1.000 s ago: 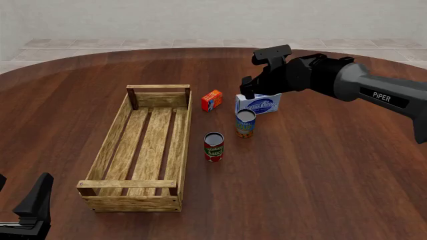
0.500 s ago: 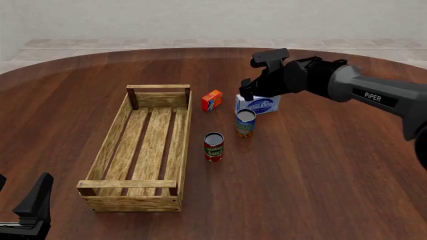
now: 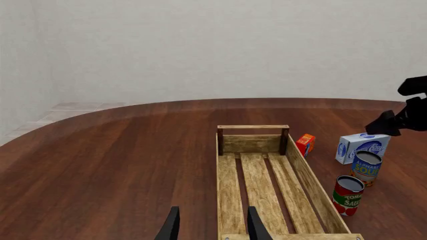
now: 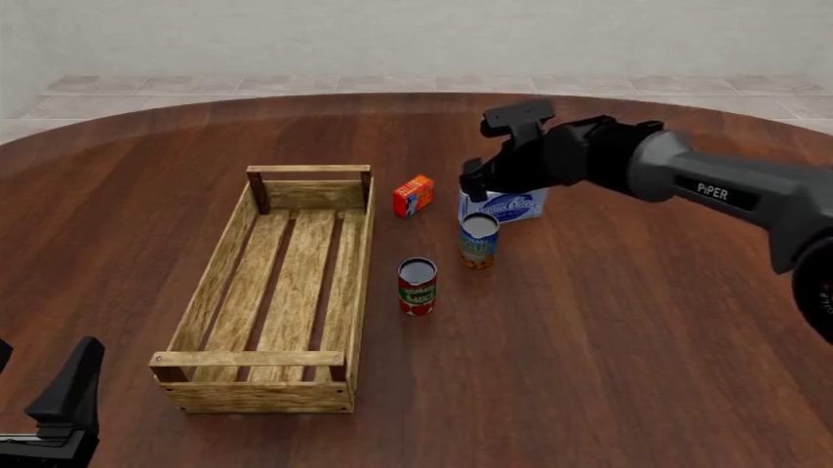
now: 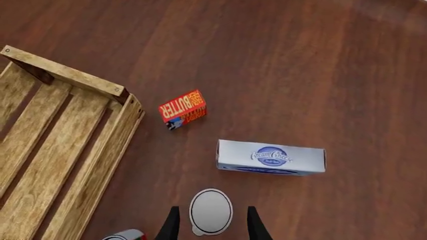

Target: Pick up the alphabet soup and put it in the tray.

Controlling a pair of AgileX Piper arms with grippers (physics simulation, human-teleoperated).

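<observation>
A: What is the right gripper [image 4: 485, 154] doing now?

B: Over the last second it has been sliding slowly to the left, and now it is hanging above the alphabet soup, just in front of the cream cheese box [image 4: 502, 205]. In the right wrist view its two fingertips [image 5: 171, 226] are framing the silver top of the alphabet soup [image 5: 211, 211], so the jaws are standing apart and holding nothing.

A: And where is the can standing?

B: It is standing upright on the table [image 4: 625, 331], just in front of the cream cheese box and to the right of the tray [image 4: 224, 256], apart from it. The tomato sauce can [image 4: 416, 286] is standing near it, a little closer to the tray, and the small butter box [image 4: 413, 195] is lying by the tray's far corner.

A: So what does the shift mean for the task?

B: I am judging that the gripper is lining up over the can, and the descent is not yet begun.

A: And the left gripper [image 3: 211, 225]?

B: It is waiting low at the near left corner, jaws parted and empty.
</observation>
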